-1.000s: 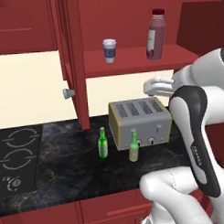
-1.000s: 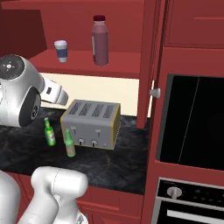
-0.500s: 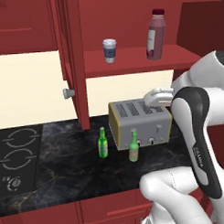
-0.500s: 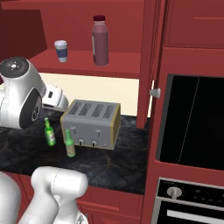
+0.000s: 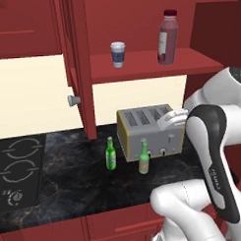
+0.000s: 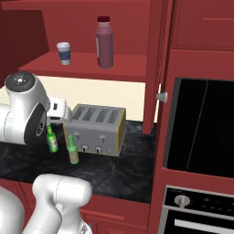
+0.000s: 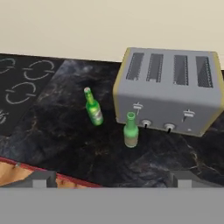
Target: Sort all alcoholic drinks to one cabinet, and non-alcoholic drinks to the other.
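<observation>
Two alcoholic drinks stand upright on the black counter before the toaster: a bright green bottle (image 5: 111, 155) (image 6: 52, 139) (image 7: 93, 108) and a paler olive bottle (image 5: 144, 158) (image 6: 73, 150) (image 7: 131, 131). The non-alcoholic drinks sit on the open cabinet's shelf: a white lidded cup (image 5: 118, 54) (image 6: 63, 52) and a dark red-purple juice bottle (image 5: 167, 31) (image 6: 104, 42). My gripper (image 7: 111, 180) is open and holds nothing. It hangs above and in front of both green bottles, looking down on them. In the base views my white hand (image 5: 172, 119) sits near the toaster's top.
A grey four-slot toaster (image 5: 150, 131) (image 6: 97, 130) (image 7: 170, 92) stands right behind the bottles. The open cabinet door (image 5: 79, 70) with its knob juts out left of the shelf. A stovetop (image 5: 16, 170) lies at the left, an oven (image 6: 201, 123) at the right.
My hand has come down from shelf height to just above the toaster. The bottles, cup and juice bottle have not moved. The gripper stays open.
</observation>
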You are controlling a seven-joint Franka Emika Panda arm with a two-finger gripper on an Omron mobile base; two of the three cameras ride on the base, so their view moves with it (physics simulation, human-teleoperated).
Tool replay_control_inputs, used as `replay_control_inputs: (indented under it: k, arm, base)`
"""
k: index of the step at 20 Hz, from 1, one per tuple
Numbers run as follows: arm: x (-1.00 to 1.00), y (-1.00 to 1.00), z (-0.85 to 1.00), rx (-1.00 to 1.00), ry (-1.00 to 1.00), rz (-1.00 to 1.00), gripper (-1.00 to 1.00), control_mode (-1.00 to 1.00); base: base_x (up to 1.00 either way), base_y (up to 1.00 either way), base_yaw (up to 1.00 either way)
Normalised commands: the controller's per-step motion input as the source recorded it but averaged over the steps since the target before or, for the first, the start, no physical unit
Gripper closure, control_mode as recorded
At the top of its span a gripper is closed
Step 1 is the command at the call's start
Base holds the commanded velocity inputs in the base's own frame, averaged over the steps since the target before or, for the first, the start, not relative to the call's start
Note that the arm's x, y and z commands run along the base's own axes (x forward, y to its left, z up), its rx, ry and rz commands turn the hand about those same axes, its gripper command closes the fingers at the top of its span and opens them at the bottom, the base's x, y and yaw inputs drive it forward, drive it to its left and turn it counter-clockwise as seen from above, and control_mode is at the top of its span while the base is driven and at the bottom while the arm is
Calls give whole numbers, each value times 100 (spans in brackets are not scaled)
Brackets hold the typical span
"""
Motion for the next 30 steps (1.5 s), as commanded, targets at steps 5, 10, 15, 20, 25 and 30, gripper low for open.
replay_control_inputs:
  k: [5, 10, 15, 20, 25, 30]
  arm:
    - [-13, 0, -20, -12, 0, 11, -100, -100]
    - [-17, 0, -21, -12, 0, 8, -100, -100]
    - [-21, 0, -19, -9, 0, 4, -100, -100]
    - [-25, 0, -20, -4, -3, 0, -100, -100]
    - [-22, 0, -20, -1, -8, 0, -100, -100]
    - [-7, 0, -19, 0, -6, 0, -100, -100]
  base:
    - [0, 0, 0]
    - [0, 0, 0]
    - [0, 0, 0]
    - [0, 0, 0]
    - [0, 0, 0]
    - [0, 0, 0]
